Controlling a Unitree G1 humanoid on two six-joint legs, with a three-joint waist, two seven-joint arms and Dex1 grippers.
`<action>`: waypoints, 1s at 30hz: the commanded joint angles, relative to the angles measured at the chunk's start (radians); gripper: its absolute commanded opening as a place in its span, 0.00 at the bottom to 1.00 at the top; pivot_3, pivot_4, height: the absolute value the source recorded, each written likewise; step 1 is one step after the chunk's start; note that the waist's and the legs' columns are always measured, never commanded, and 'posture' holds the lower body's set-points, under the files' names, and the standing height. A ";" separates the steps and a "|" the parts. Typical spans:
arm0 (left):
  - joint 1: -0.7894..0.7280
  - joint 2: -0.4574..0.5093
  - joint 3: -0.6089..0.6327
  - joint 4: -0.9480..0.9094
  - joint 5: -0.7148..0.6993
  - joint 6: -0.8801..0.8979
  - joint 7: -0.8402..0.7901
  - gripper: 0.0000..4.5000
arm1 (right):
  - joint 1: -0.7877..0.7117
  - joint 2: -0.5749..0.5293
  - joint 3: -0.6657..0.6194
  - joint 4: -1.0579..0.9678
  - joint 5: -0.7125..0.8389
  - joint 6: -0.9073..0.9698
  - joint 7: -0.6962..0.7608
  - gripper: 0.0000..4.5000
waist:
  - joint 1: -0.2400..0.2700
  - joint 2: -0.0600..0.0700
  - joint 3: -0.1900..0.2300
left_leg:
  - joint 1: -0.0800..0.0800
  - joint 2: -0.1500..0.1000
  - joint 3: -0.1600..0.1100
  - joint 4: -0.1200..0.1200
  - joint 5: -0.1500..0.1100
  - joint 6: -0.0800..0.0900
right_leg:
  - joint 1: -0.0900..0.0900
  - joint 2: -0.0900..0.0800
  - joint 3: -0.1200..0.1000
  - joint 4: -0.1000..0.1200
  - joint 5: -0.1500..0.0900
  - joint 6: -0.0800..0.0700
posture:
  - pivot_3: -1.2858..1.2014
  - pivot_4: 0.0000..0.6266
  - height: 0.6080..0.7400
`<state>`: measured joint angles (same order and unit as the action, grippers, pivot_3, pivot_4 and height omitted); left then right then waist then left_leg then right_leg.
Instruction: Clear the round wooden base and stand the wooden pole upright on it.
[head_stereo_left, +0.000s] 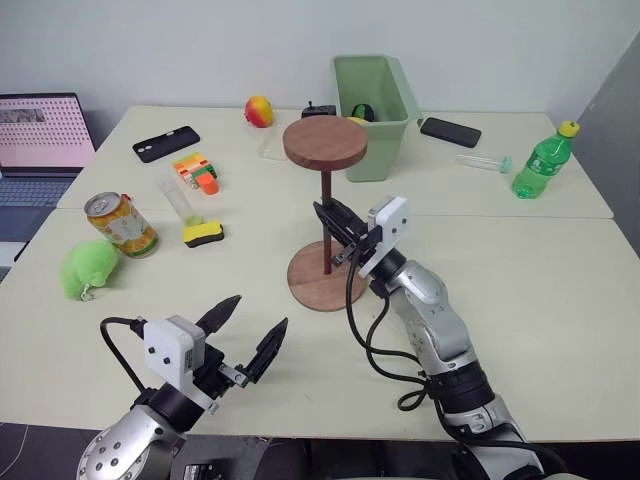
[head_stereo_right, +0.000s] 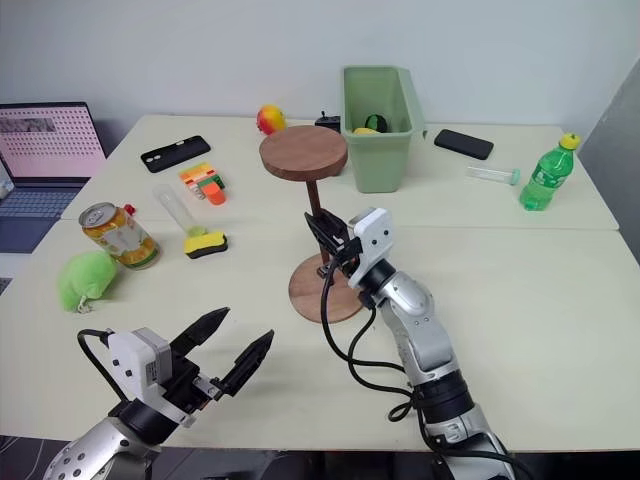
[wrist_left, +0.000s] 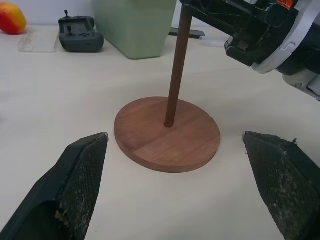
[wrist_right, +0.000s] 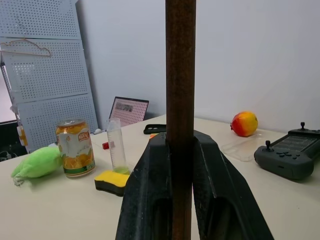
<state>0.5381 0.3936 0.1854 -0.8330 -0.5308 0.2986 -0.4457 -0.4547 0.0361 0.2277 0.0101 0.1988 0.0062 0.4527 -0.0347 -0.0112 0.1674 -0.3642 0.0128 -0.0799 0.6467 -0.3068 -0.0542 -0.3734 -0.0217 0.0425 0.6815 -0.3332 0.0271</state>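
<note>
Wooden pole (head_stereo_left: 326, 225) standing upright in the round wooden base (head_stereo_left: 322, 283), right gripper (head_stereo_left: 337, 229) pinching its shaft partway up, left gripper (head_stereo_left: 250, 335) spread wide, empty, near side of that base

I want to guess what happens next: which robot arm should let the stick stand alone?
The right gripper: it is shut on the wooden pole, already upright in the round wooden base. The left gripper hangs open nearby.
</note>
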 joint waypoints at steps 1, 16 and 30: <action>-0.003 0.003 0.002 -0.033 -0.003 -0.010 0.004 1.00 | -0.009 0.013 0.012 0.038 -0.020 -0.025 0.003 0.04 | 0.000 0.000 0.000 | 0.000 0.000 0.000 0.000 0.000 0.000 | 0.000 0.000 0.000 0.000 0.000 0.000 | 0.52 0.24 1.00; -0.006 0.004 0.003 -0.041 -0.007 -0.005 0.012 1.00 | -0.007 0.032 0.016 0.113 -0.053 -0.107 0.002 0.04 | 0.000 -0.001 -0.001 | 0.001 0.000 0.000 0.000 0.000 0.000 | 0.000 0.000 0.000 0.001 0.000 0.000 | 0.52 0.24 1.00; 0.010 0.005 0.013 -0.018 -0.005 -0.023 -0.016 1.00 | 0.092 -0.033 0.054 0.171 -0.054 0.012 0.065 0.04 | 0.001 -0.003 -0.017 | 0.008 0.000 0.000 0.000 0.000 0.000 | 0.006 0.001 0.001 0.001 0.000 0.000 | 0.52 0.24 1.00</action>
<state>0.5425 0.3937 0.1858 -0.8324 -0.5308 0.2962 -0.4521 -0.4134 0.0220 0.2665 0.1009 0.1469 -0.0939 0.5017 -0.0341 -0.0144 0.1503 -0.3537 0.0130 -0.0796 0.6463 -0.3070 -0.0538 -0.3637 -0.0209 0.0430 0.6818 -0.3333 0.0269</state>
